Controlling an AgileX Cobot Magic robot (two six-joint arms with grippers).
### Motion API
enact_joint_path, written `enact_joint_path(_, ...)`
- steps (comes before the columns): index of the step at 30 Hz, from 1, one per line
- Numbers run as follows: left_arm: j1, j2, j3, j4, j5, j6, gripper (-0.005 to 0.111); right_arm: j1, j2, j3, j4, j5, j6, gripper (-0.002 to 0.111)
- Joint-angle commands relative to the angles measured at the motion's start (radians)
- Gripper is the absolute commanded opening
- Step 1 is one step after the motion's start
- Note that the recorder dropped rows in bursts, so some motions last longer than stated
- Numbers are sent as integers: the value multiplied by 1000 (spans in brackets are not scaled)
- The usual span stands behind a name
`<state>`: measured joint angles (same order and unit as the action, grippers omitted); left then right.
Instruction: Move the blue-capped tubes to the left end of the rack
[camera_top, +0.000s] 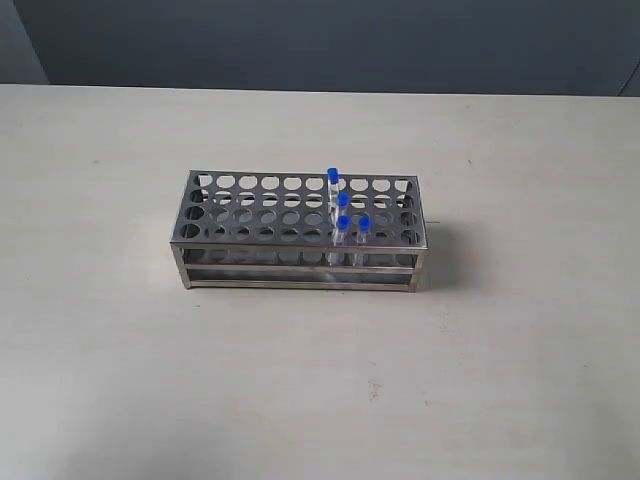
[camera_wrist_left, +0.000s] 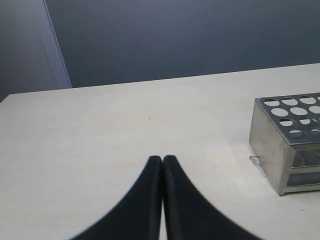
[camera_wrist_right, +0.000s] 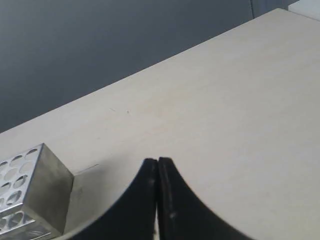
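Note:
The steel rack (camera_top: 250, 212) stands mid-table in the exterior view. Several blue-capped tubes stand upright in its right half: one in the back row (camera_top: 332, 176), one further forward (camera_top: 343, 200), and two in the front rows (camera_top: 342, 223) (camera_top: 364, 222). Neither arm shows in the exterior view. My left gripper (camera_wrist_left: 162, 160) is shut with nothing in it, above bare table off the rack's end (camera_wrist_left: 272, 145). My right gripper (camera_wrist_right: 158, 162) is also shut and holds nothing, off the rack's other end (camera_wrist_right: 47, 185). No tubes appear in either wrist view.
The pale table (camera_top: 500, 380) spreads on all sides of the rack. A dark grey wall (camera_top: 320, 40) runs along its far edge.

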<state>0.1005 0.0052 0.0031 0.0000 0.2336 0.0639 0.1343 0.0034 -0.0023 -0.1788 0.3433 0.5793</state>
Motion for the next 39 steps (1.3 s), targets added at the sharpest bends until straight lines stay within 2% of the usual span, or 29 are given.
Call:
enact_joint_path(1,-4,-5,-3,0,-2,0,1,-6,-3,2,-31,6,-3,0)
enact_joint_path(4,-4,-5,-3,0,-2,0,1,-6,-3,2,-7,-92,-3,0)
enact_joint_path(7,-4,-5,-3,0,-2,0,1,-6,-3,2,275,-356,-1,0)
enact_joint_path(9,-4,-5,-3,0,-2,0,1,-6,-3,2,346,-513,-1,0)
enact_joint_path(11,-4,-5,-3,0,-2,0,1,-4,-3,2,375,-533,1,0)
enact_joint_path(15,-4,-5,-3,0,-2,0,1,-4,-3,2,360,-518,159,0)
enact_joint_path(18,-4,-5,-3,0,-2,0,1,-4,-3,2,239,-594,170,0)
enact_joint_path(21,-4,-5,-3,0,-2,0,1,-4,-3,-6,-8,-865,76,0)
enact_joint_path(26,-4,-5,-3,0,-2,0,1,-4,163,-217,-188,-681,46,0)
enact_joint_path(31,-4,-5,-3,0,-2,0,1,-4,417,-330,-415,-898,48,0)
enact_joint_path(35,-4,-5,-3,0,-2,0,1,-4,613,-440,-568,-915,48,0)
enact_joint_path(39,-4,-5,-3,0,-2,0,1,-4,764,-446,-580,-921,79,0)
